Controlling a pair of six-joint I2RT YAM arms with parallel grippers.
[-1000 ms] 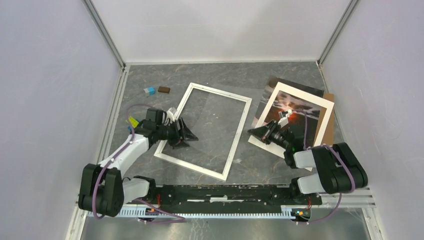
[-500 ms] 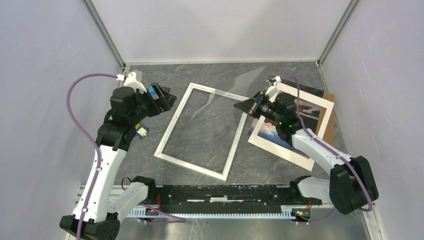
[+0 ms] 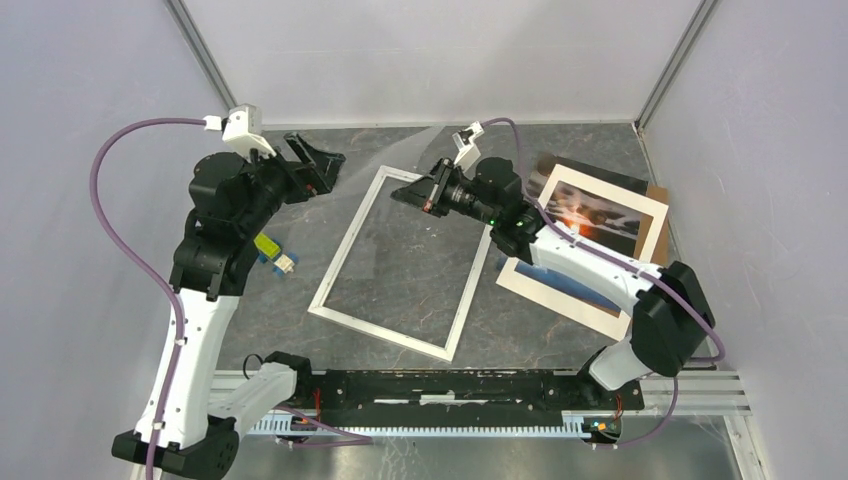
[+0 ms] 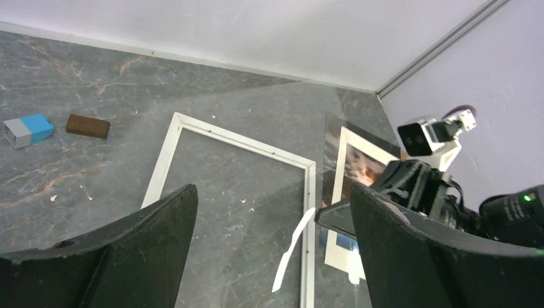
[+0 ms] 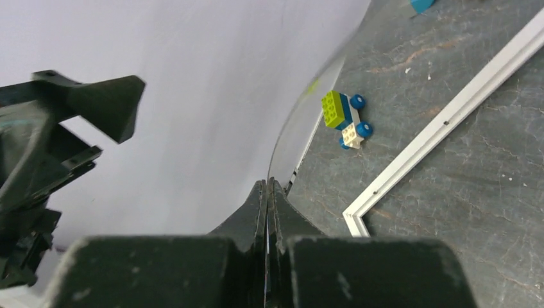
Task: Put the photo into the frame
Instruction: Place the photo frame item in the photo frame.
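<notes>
A grey marbled counter is boxed in by white walls.

Nearest the arm bases, the frame is laid flat at mid-counter, empty, with bare counter seen through it. Its long axis is run from 7 to 1 o'clock. A small toy brick car is parked just beside its left rail, at 9 o'clock.

The photo is found picture-side up at 3 o'clock of the frame. It is just beside the right rail, not in the frame, and its long axis is roughly parallel to the frame's. It is partly stacked on a brown backing board, and its near half is crossed by the right forearm.

Farther back, the right claw is held above the frame's far rail and clenched on the edge of a thin clear sheet. From this claw the photo is placed at about 4 o'clock, near.

The left claw is raised past the frame's far-left corner, released wide, with nothing gripped. From it the photo is placed at 3 o'clock, well apart, with the whole frame between.

The right arm is judged the nearer one for the photo. Its claw is taken up by the sheet, though, so that is likely to be put down first.
</notes>
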